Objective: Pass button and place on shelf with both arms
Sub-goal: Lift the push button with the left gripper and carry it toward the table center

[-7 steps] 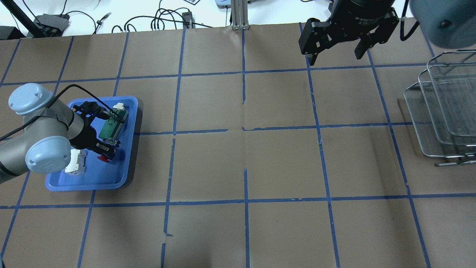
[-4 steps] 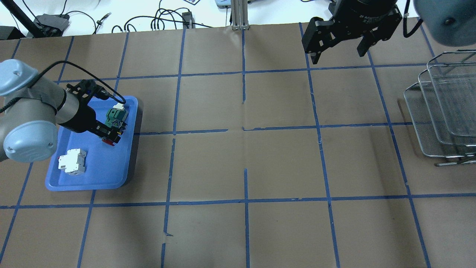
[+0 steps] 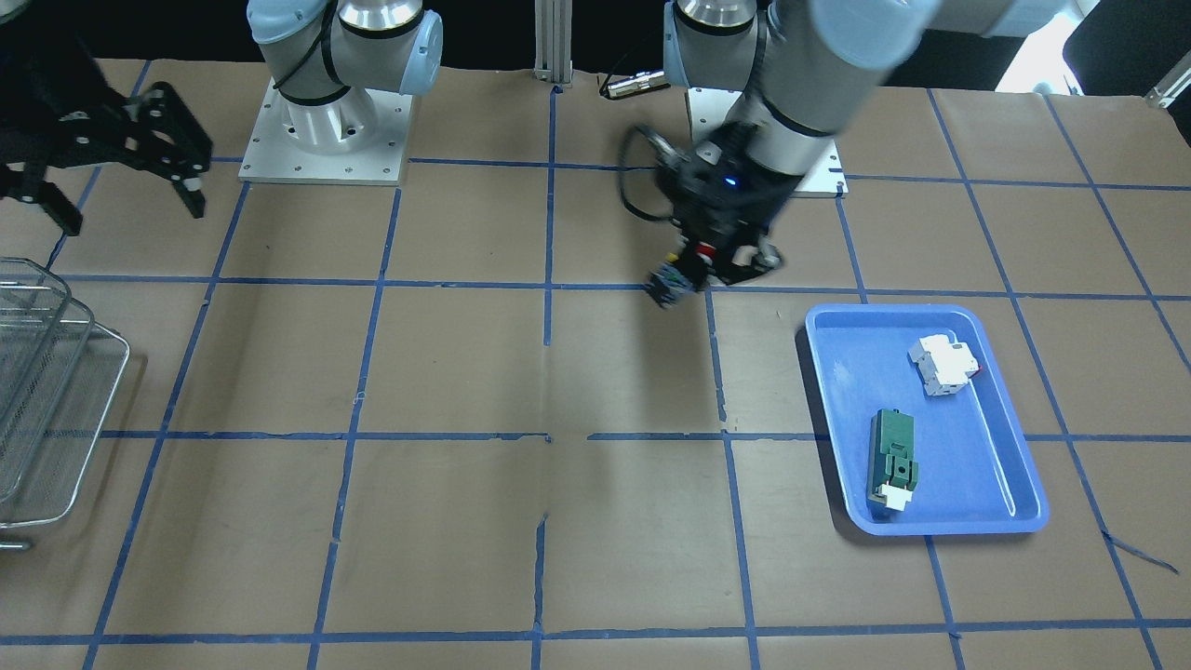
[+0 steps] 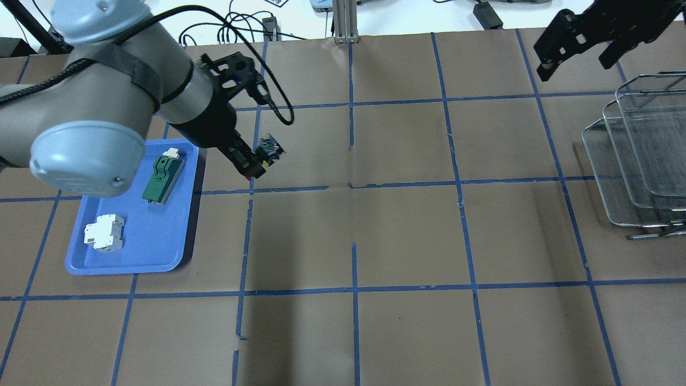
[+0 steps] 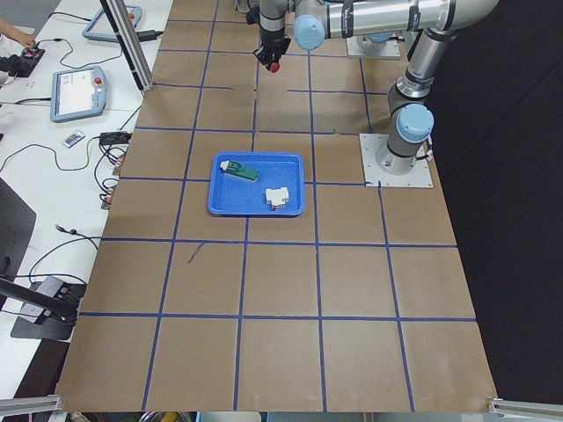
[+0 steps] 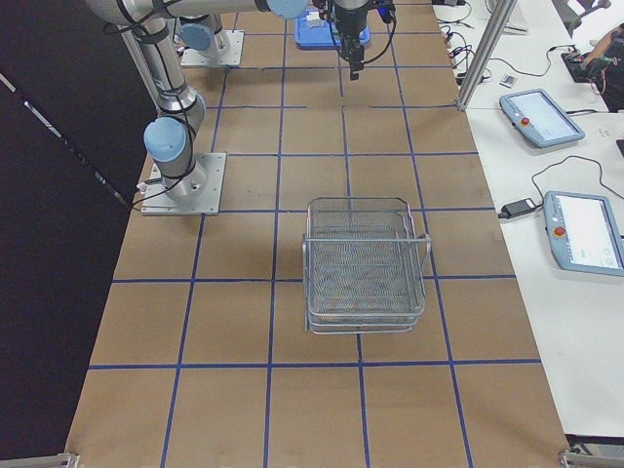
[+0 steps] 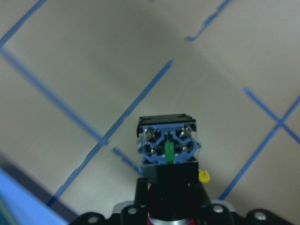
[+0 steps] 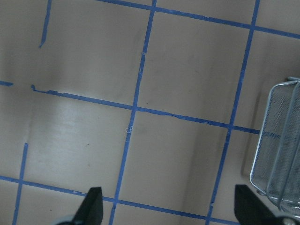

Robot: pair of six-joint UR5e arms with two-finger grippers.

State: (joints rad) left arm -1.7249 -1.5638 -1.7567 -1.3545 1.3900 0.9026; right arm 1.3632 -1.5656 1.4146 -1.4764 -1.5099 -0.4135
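while it hangs above the table point(image 4: 407, 236), just beside the blue tray point(image 4: 161, 252), the button point(image 4: 269, 147) is clamped by its red cap in the left gripper point(image 4: 259, 162). the right gripper point(image 4: 576, 67) hovers with fingers wide apart near the shelf point(image 4: 632, 161), well apart from the button. 2 parts lie in the tray: a green module point(image 4: 162, 174) and a white breaker point(image 4: 104, 233).

A blue plastic tray point(image 4: 140, 252) lies flat on the brown paper table cover point(image 4: 407, 230), which is divided into squares by blue tape. Inside the tray, a green rectangular module point(image 4: 162, 171) occupies the far end; a white breaker block point(image 4: 103, 232) lies apart from it, nearer the opposite end. Two teach pendants point(image 6: 544, 117) rest on the adjoining white bench.
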